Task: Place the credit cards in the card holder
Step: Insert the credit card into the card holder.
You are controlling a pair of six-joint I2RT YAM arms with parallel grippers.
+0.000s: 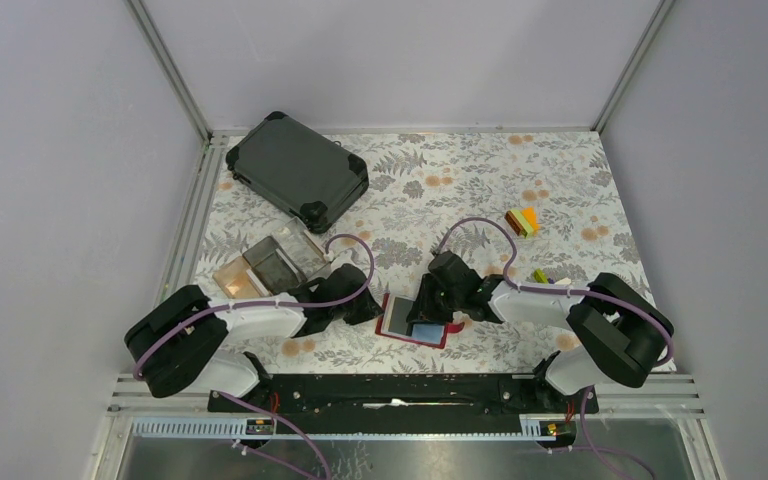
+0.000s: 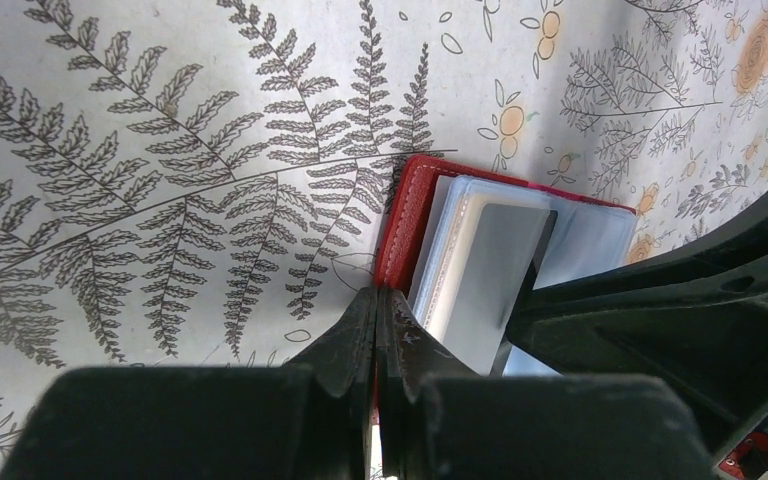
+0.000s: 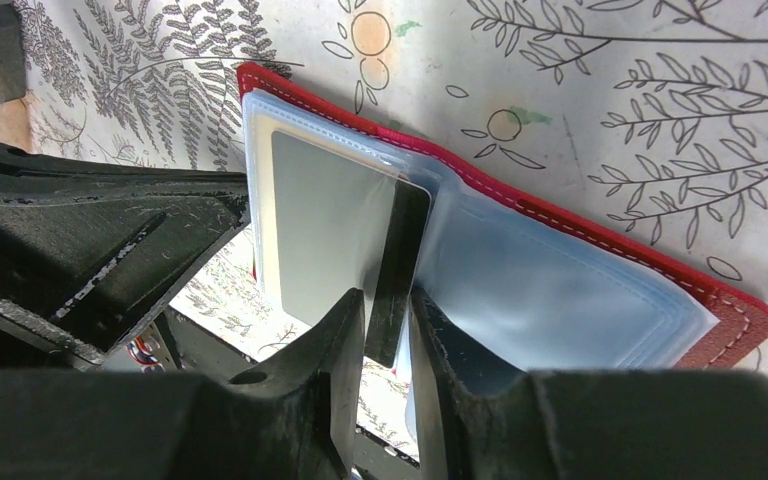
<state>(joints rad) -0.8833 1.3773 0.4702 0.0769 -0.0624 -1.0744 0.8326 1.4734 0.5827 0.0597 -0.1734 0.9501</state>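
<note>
Red card holder lay open on the flowery table. The right gripper stood part open around a dark credit card over its middle. The left gripper, pressed together, sat at its edge.

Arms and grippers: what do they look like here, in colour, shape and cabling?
The left arm and right arm have bulky black joint housings and white link covers. A lilac cable loops along each. The left gripper and right gripper are matt black, with tapered, wedge-shaped fingers scuffed with pale scratches. No markings are legible.
</note>
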